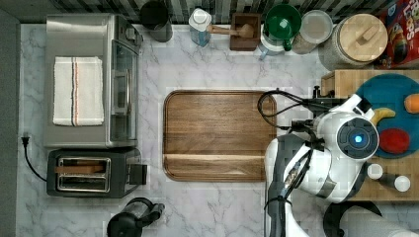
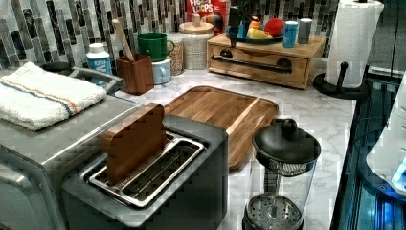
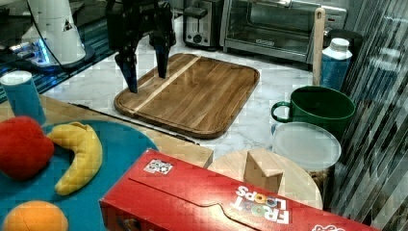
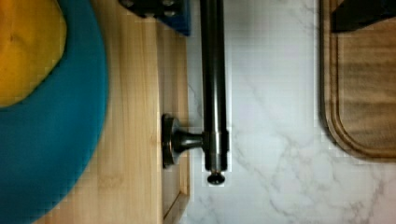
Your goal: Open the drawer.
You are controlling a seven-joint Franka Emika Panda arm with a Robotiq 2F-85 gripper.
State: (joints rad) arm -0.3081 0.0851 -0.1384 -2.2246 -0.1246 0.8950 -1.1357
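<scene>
The drawer (image 2: 261, 64) is the front of a light-wood box on the left view's far right, and it looks shut. Its long black bar handle (image 2: 253, 63) runs across the front and appears close up in the wrist view (image 4: 213, 93). My gripper (image 3: 147, 81) hangs open above the counter by the box, with nothing held. In the wrist view one dark fingertip (image 4: 357, 14) is over the tray side and the other is over the box edge, so the handle lies between them lower down. In the left view the gripper (image 2: 233, 28) is over the box's left end.
A brown wooden tray (image 1: 217, 136) lies mid-counter beside the box. A blue plate (image 3: 120, 144) with toy fruit sits on the box top, with small cups (image 2: 290, 33) beside it. A toaster (image 1: 91, 172), oven (image 1: 91, 81), French press (image 2: 282, 177), paper towel roll (image 2: 353, 38) and jars ring the counter.
</scene>
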